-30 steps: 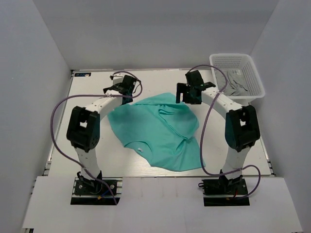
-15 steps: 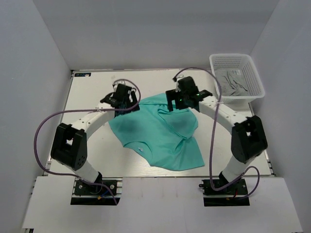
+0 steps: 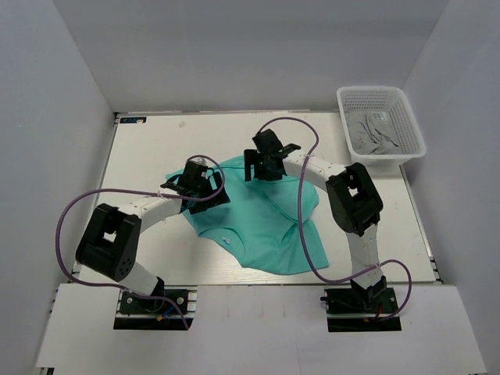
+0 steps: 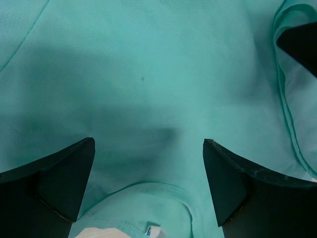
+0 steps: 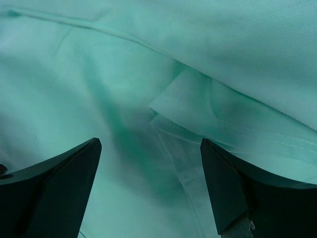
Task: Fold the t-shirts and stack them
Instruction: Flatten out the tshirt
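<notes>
A turquoise-green t-shirt (image 3: 266, 226) lies crumpled on the white table, partly folded over itself. My left gripper (image 3: 205, 190) hovers over its left part, jaws open and empty. In the left wrist view (image 4: 148, 144) the cloth (image 4: 148, 74) fills the frame, with the round neck hem and a small label (image 4: 153, 231) between the fingertips. My right gripper (image 3: 262, 166) hovers over the shirt's far edge, jaws open and empty. In the right wrist view (image 5: 151, 144) a folded hem (image 5: 198, 119) of the shirt lies just ahead of the jaws.
A white mesh basket (image 3: 410, 117) stands at the back right with grey cloth (image 3: 373, 133) inside. Grey walls enclose the table (image 3: 148, 156) on three sides. Purple cables loop off both arms.
Both arms have swung inward from the far side of the table. Both grippers have come over the shirt, the left from its far left edge, the right from its far right.
</notes>
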`<state>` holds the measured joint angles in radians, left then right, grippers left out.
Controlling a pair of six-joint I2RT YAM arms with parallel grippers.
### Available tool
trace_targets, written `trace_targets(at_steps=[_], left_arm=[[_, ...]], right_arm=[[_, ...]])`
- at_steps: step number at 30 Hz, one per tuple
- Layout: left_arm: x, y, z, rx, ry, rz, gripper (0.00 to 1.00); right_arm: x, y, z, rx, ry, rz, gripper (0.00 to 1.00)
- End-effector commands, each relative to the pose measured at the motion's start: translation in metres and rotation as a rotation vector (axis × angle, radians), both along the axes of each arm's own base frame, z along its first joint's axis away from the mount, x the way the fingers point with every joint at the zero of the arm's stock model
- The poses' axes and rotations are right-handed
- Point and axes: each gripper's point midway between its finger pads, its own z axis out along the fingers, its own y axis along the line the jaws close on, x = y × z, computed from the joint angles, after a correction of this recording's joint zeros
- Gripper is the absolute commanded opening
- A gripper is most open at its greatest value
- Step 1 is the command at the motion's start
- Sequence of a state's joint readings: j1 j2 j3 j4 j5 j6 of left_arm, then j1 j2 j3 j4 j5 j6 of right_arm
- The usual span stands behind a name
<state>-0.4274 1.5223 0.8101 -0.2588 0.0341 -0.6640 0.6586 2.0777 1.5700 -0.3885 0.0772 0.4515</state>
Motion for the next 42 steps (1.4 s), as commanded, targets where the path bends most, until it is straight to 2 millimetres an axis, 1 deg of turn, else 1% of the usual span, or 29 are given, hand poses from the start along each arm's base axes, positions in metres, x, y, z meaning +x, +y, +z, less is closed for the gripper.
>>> trace_targets(at_steps=[1,2,3,6,7,8,10,12,14,15,17,18,19,20,21,22,23,24,25,26,27,28,29,32,36,37,38,40,42], left_arm=[[0.000,-0.001,-0.005,-0.017,0.010,0.007,1.00],[0.000,-0.001,-0.005,-0.017,0.010,0.007,1.00],[-0.002,0.002,-0.009,-0.004,0.017,0.013,1.00],[-0.009,0.005,-0.017,0.004,0.034,0.013,1.00],[-0.008,0.008,-0.018,0.003,0.034,0.022,1.00],[-0.012,0.009,-0.018,0.002,0.045,0.030,1.00],[-0.016,0.017,-0.026,0.033,0.055,0.047,1.00],[-0.021,0.017,-0.028,0.044,0.054,0.043,1.00],[-0.028,0.020,-0.035,0.050,0.077,0.051,1.00],[-0.028,0.022,-0.035,0.056,0.074,0.056,1.00],[-0.029,0.025,-0.037,0.071,0.081,0.062,1.00],[-0.028,0.027,-0.037,0.081,0.076,0.070,1.00],[-0.033,0.029,-0.041,0.089,0.092,0.070,1.00],[-0.033,0.034,-0.042,0.114,0.093,0.084,1.00],[-0.033,0.036,-0.042,0.121,0.089,0.089,1.00],[-0.037,0.038,-0.043,0.124,0.096,0.089,1.00],[-0.036,0.040,-0.043,0.135,0.091,0.096,1.00],[-0.034,0.041,-0.041,0.139,0.079,0.102,1.00],[-0.039,0.047,-0.045,0.148,0.099,0.111,1.00],[-0.040,0.047,-0.043,0.143,0.101,0.120,1.00],[-0.042,0.048,-0.044,0.148,0.110,0.119,1.00],[-0.041,0.050,-0.044,0.157,0.106,0.126,1.00],[-0.043,0.053,-0.045,0.172,0.110,0.133,1.00],[-0.043,0.055,-0.043,0.179,0.107,0.137,1.00],[-0.046,0.058,-0.049,0.194,0.129,0.150,1.00],[-0.044,0.059,-0.047,0.203,0.127,0.155,1.00],[-0.045,0.059,-0.050,0.209,0.137,0.154,1.00],[-0.047,0.062,-0.051,0.225,0.152,0.158,1.00],[-0.044,0.061,-0.048,0.226,0.142,0.151,1.00]], right_arm=[[0.017,0.006,0.009,0.058,-0.015,-0.136,0.83],[0.019,0.006,0.008,0.055,-0.023,-0.142,0.83],[0.018,0.004,0.005,0.055,-0.018,-0.156,0.80],[0.019,0.008,-0.002,0.068,-0.005,-0.169,0.78],[0.021,0.010,-0.002,0.070,-0.001,-0.172,0.78],[0.021,0.009,-0.007,0.057,0.013,-0.178,0.78],[0.023,0.011,-0.012,0.056,0.014,-0.190,0.73],[0.025,0.008,-0.015,0.049,0.009,-0.226,0.66],[0.029,0.004,-0.016,0.033,-0.006,-0.245,0.62],[0.029,0.005,-0.018,0.033,-0.006,-0.249,0.52],[0.031,0.004,-0.020,0.024,-0.006,-0.255,0.41],[0.030,0.006,-0.019,0.024,-0.007,-0.255,0.31],[0.033,0.004,-0.017,0.023,-0.015,-0.268,0.13],[0.034,0.002,-0.015,0.017,-0.025,-0.276,0.04],[0.036,0.000,-0.011,0.011,-0.039,-0.286,0.00],[0.038,0.000,-0.004,0.011,-0.057,-0.283,0.00],[0.038,-0.003,-0.004,0.000,-0.055,-0.290,0.00],[0.042,-0.005,0.004,-0.007,-0.084,-0.300,0.00],[0.042,-0.007,0.007,-0.020,-0.094,-0.289,0.00],[0.043,-0.011,0.014,-0.028,-0.110,-0.293,0.00],[0.044,-0.014,0.013,-0.042,-0.114,-0.290,0.00],[0.045,-0.016,0.026,-0.041,-0.143,-0.278,0.00],[0.046,-0.020,0.031,-0.050,-0.152,-0.283,0.00],[0.046,-0.025,0.056,-0.042,-0.201,-0.267,0.00],[0.047,-0.035,0.078,-0.048,-0.242,-0.229,0.00],[0.048,-0.041,0.089,-0.040,-0.266,-0.233,0.00],[0.046,-0.042,0.090,-0.049,-0.269,-0.222,0.00],[0.048,-0.054,0.091,-0.080,-0.285,-0.240,0.00],[0.054,-0.080,0.099,-0.143,-0.310,-0.286,0.00]])
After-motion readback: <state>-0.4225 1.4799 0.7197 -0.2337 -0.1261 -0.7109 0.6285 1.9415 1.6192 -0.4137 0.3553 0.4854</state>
